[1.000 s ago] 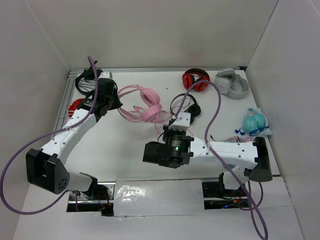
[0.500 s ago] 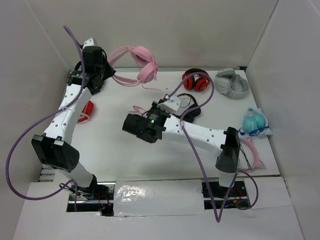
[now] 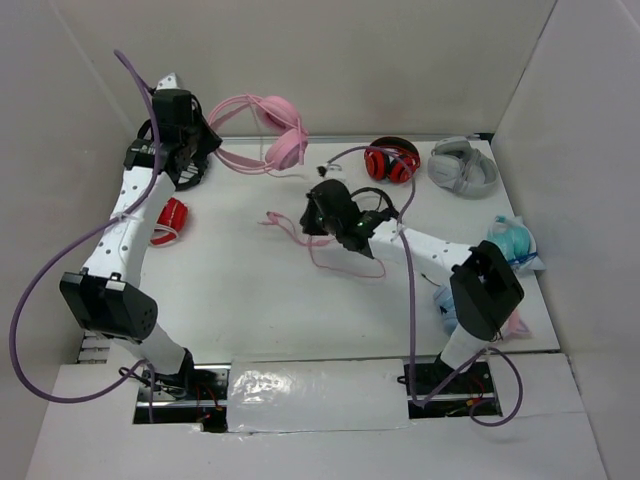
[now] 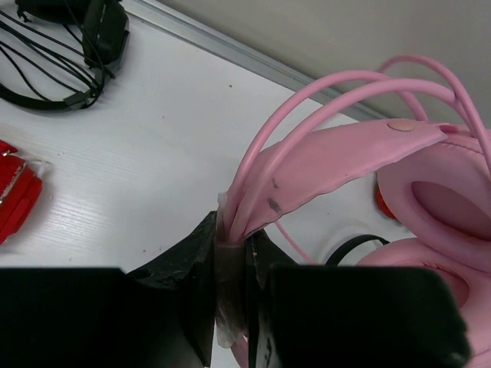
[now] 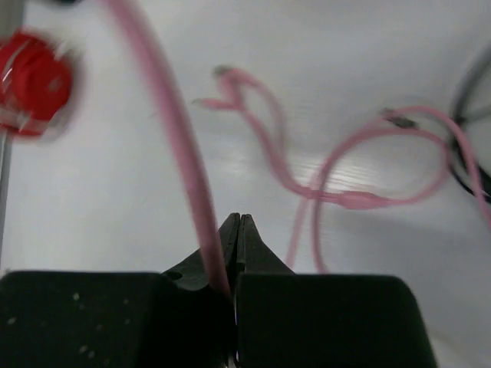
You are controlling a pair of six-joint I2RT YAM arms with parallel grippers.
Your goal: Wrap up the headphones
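The light-pink headphones point(image 3: 283, 147) hang in the air at the back left, above the table. My left gripper point(image 3: 205, 150) is shut on their double-wire headband; in the left wrist view the jaws point(image 4: 230, 230) pinch the wires, with the padded band point(image 4: 345, 157) and cups to the right. The thin pink cable point(image 3: 330, 262) trails from them down to loops on the table. My right gripper point(image 3: 316, 214) is at centre back, shut on the cable, which runs from its jaws point(image 5: 238, 219) up to the left. More cable loops point(image 5: 345, 198) lie on the table below it.
Red-and-black headphones point(image 3: 392, 160) and grey headphones point(image 3: 462, 165) lie at the back right. Thin black headphones point(image 3: 376, 205) sit by my right gripper, another black set point(image 3: 170, 172) under my left arm. A red item point(image 3: 170, 220) is on the left, a teal bagged item point(image 3: 512, 243) on the right.
My left gripper lifted the pink headphones off the table to the back left. My right arm swung from the near centre to centre back, and the cable now trails under it.
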